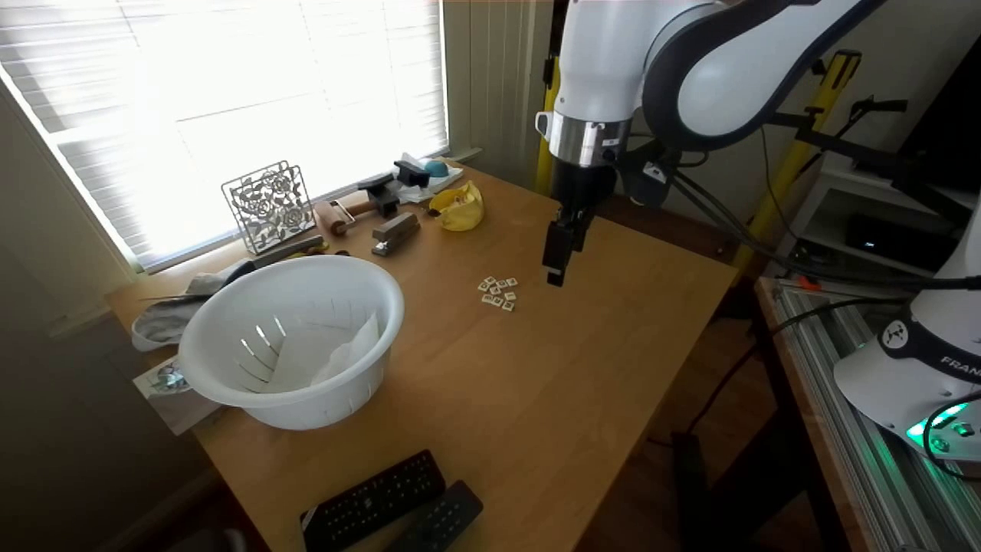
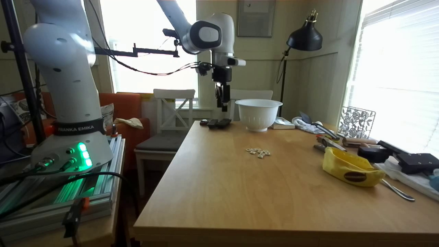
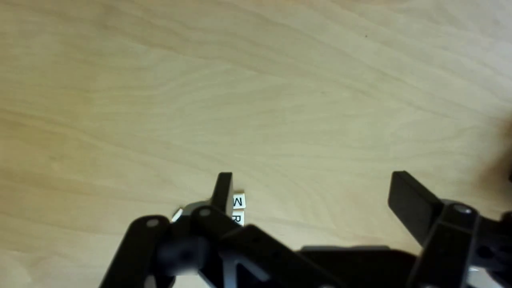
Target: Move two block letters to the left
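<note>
Several tiny whitish block letters (image 1: 494, 290) lie in a loose cluster on the wooden table (image 1: 567, 368), and they also show in an exterior view (image 2: 261, 155). In the wrist view a tile marked M (image 3: 239, 201) and a tile marked R (image 3: 239, 217) lie beside the left finger, partly hidden by it. The edge of another pale tile (image 3: 177, 215) shows left of that finger; the others are hidden there. My gripper (image 3: 313, 176) is open, with bare table between its fingers. It (image 2: 223, 104) hangs above the table (image 1: 557, 268), pointing down, apart from the letters.
A white bowl (image 1: 383, 310) stands near the letters. Black remote controls (image 1: 375, 498) lie at one table end. A yellow banana-like holder (image 2: 349, 168), a stapler (image 1: 395, 232), a metal lattice holder (image 2: 356, 122) and other clutter line the window side.
</note>
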You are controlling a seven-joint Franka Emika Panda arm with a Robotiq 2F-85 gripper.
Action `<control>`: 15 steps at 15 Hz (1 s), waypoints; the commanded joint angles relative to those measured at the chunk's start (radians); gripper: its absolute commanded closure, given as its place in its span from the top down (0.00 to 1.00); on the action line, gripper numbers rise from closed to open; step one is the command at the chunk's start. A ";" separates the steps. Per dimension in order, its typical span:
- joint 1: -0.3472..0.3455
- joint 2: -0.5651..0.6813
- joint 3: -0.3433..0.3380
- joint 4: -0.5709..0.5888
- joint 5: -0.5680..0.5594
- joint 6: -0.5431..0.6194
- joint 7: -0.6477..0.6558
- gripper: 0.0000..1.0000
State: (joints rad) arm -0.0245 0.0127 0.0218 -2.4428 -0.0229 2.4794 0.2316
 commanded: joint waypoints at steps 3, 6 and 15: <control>0.001 0.170 -0.031 0.081 0.001 0.126 -0.052 1.00; 0.001 0.238 -0.045 0.115 0.007 0.169 -0.075 0.73; -0.002 0.401 -0.071 0.216 -0.006 0.251 -0.144 0.12</control>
State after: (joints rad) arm -0.0247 0.3500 -0.0382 -2.2776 -0.0221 2.7014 0.1209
